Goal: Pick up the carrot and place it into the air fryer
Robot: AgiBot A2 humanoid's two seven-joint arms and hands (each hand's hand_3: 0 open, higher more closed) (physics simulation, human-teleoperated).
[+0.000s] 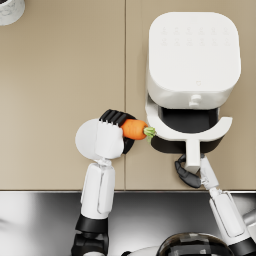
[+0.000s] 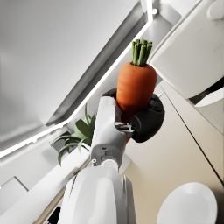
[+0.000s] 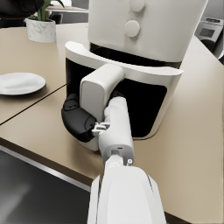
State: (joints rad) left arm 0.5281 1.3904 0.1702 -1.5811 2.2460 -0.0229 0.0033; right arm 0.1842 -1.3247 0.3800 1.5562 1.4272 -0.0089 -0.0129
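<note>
Left robot hand (image 1: 116,131) is wrapped around the carrot (image 1: 135,129), holding it above the surface right beside the air fryer (image 1: 192,55). Right robot hand (image 1: 187,173) grips the drawer handle (image 1: 192,152), presumably keeping the basket pulled out so the carrot can drop in.

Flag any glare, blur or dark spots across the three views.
Head view: soft overall, the air fryer top nearly washed out, its drawer interior black. Left wrist view: bright light strips overhead, the carrot sharp in the left hand, the plant softer. Right wrist view: even light, right hand dark, little detail.
</note>
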